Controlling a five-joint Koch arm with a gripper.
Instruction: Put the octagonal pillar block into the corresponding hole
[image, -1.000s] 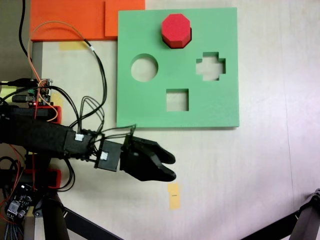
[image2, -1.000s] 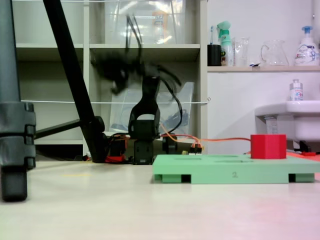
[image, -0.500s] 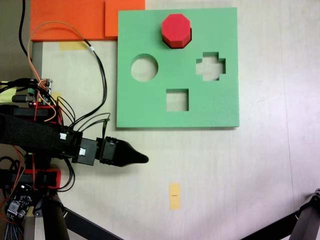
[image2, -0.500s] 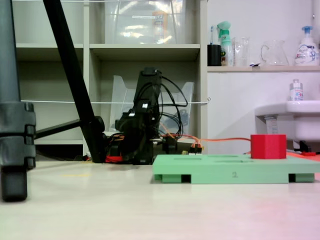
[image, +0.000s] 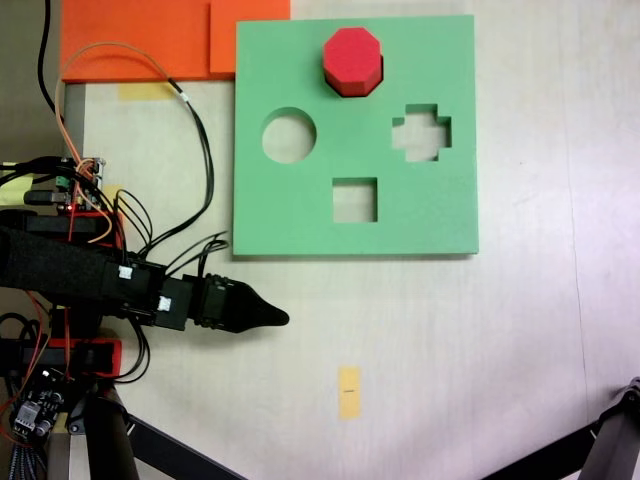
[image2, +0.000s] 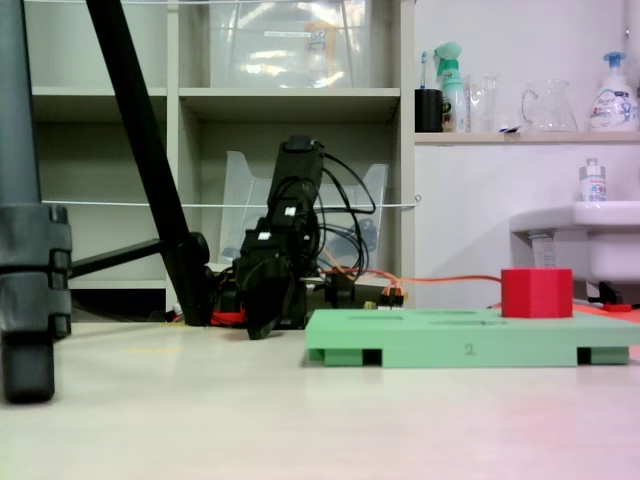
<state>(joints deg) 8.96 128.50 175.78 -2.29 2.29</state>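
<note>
Orange foam sheets (image: 150, 38) lie at the far left; a yellow tape strip (image: 348, 391) sits near; bottles (image2: 611, 92) line a shelf.

In the top-down fixed view, the foam board (image: 420, 215) lies flat on the surface (image: 480, 350). The octagonal pillar block (image: 352, 60) sits in the board's far middle. The round hole (image: 289, 135) is left, the cross hole (image: 421, 133) right, the square hole (image: 354, 200) nearer. The gripper (image: 280, 318) is below the board's left corner, apart from it.
</note>
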